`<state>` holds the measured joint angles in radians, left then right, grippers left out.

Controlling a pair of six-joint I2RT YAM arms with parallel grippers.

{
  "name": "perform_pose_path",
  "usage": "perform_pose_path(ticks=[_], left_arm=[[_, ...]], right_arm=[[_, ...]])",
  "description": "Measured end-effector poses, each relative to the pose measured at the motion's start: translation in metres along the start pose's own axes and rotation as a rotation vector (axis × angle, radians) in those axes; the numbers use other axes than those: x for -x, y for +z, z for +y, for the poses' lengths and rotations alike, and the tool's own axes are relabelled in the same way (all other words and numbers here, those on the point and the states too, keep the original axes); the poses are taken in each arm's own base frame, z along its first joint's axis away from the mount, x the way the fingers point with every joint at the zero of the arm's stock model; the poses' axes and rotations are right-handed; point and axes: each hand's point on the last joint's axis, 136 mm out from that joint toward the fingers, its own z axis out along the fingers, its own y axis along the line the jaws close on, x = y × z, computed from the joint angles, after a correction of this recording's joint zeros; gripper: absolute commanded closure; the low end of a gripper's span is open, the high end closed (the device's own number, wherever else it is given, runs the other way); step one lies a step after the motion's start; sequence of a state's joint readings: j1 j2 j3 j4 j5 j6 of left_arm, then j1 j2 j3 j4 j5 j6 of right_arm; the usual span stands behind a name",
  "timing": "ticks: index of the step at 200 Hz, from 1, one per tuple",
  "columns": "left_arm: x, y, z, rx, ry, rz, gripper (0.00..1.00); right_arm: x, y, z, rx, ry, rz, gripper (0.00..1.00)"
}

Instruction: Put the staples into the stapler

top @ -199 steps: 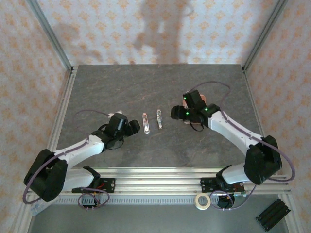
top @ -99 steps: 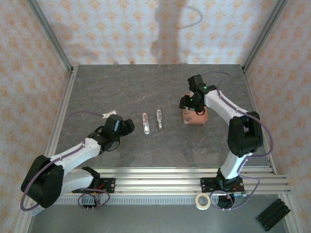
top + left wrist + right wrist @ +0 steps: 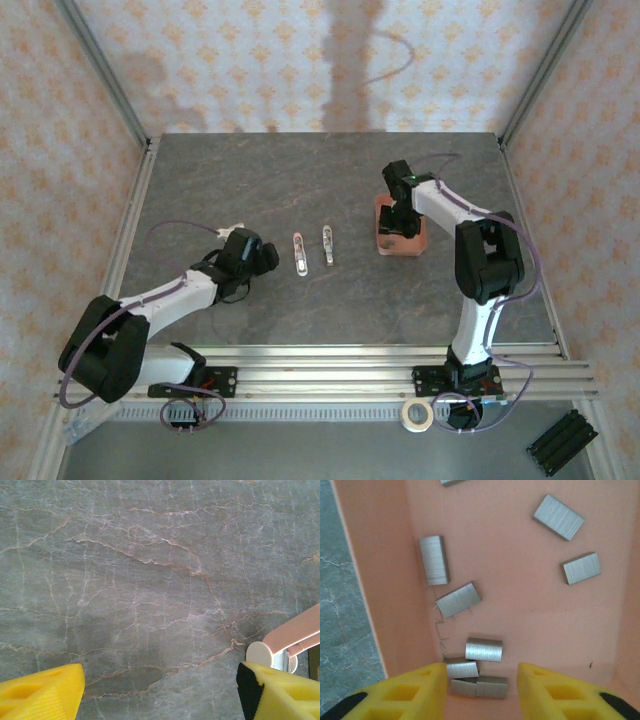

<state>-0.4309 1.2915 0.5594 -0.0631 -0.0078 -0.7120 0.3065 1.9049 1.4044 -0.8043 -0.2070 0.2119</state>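
The stapler lies mid-table as a slim pink and silver piece, with a second slim piece beside it. Its pink end shows at the right edge of the left wrist view. My left gripper sits just left of it, open over bare stone. Several silvery staples lie in the salmon-pink tray. My right gripper is lowered into the tray, closing, with a cluster of strips between its yellow fingers. The left finger is close against one strip.
The tray's left wall rises right beside my right gripper's left finger, and loose single staples lie against it. A metal frame rail runs along the table's near edge. A tape roll and a black block lie below it.
My right gripper has moved right and down into the pink tray, and its jaws have narrowed round the staple strips. The left arm has shifted only slightly.
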Motion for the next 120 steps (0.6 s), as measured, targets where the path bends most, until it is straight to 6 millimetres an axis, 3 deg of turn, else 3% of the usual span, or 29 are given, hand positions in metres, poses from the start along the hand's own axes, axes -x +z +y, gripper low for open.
perform_pose_path(ticks=[57, 120], left_arm=[[-0.005, 0.003, -0.001, -0.007, 0.008, 0.026, 0.19], [0.002, -0.006, -0.008, -0.042, 0.002, 0.002, 0.19]], right_arm=[[-0.028, 0.014, -0.004, 0.014, 0.007, 0.085, 0.66], [-0.059, -0.002, -0.005, 0.076, 0.034, 0.102, 0.66]])
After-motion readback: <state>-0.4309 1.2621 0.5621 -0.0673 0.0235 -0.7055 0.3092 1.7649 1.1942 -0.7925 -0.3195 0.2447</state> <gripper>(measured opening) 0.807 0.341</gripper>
